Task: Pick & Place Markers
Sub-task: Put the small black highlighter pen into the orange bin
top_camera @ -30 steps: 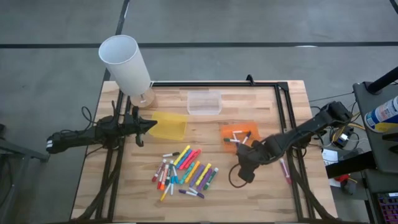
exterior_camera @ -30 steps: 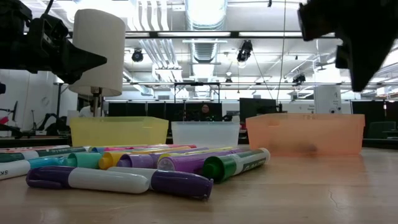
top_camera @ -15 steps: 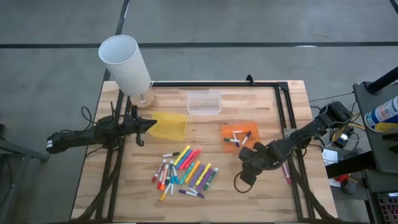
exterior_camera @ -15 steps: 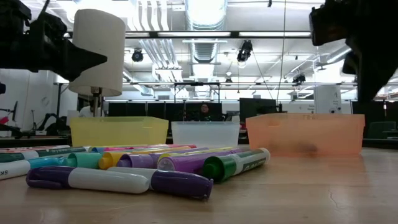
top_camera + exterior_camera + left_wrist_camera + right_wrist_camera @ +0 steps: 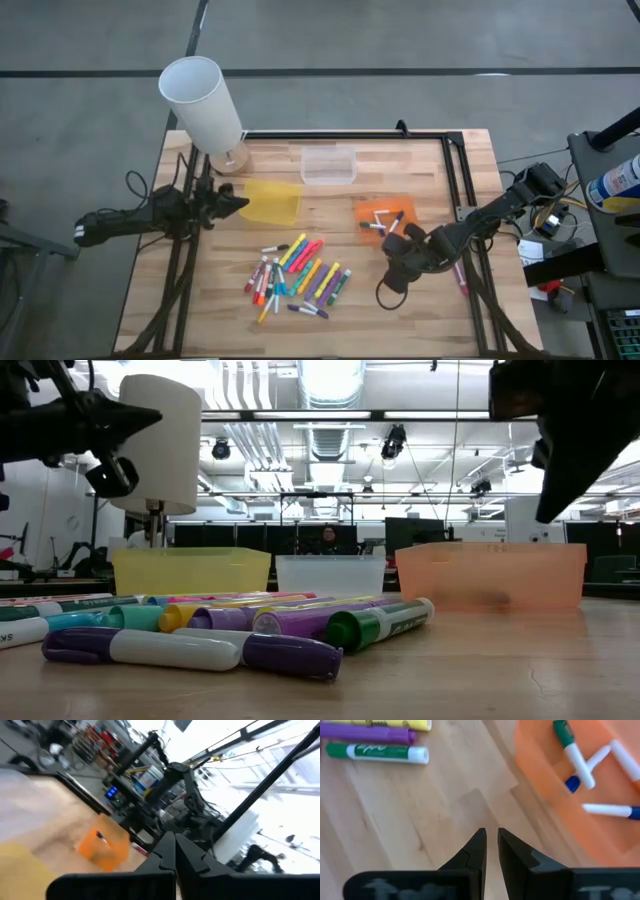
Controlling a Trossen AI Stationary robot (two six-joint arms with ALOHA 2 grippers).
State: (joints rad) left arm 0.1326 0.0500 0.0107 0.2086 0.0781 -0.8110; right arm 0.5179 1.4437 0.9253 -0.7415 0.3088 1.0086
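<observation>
**Hovering with nothing held beside the orange tray**

Standing a narrow slit apart and gripping nothing, the dark fingers of the right gripper (image 5: 490, 836) hang over bare wood just beside the translucent orange plastic tray (image 5: 555, 790). That tray holds a few white-barrelled markers with blue and green caps (image 5: 592, 775). In the high view the right gripper (image 5: 397, 247) sits close to the tray's near corner, between the tray and the table's right rail.

The left gripper (image 5: 175, 851) is pinched fully together and empty, raised over the table's left edge next to the translucent yellow plastic tray (image 5: 272, 202). A clear plastic tray (image 5: 329, 165) stands farther back, and a tall white cylinder (image 5: 200, 101) on a clear foot stands at the far left corner.

The loose heap of short capped markers (image 5: 298, 277) in many colours lies on the light wooden table (image 5: 420, 310), near its front middle, a short way left of the right gripper.
</observation>
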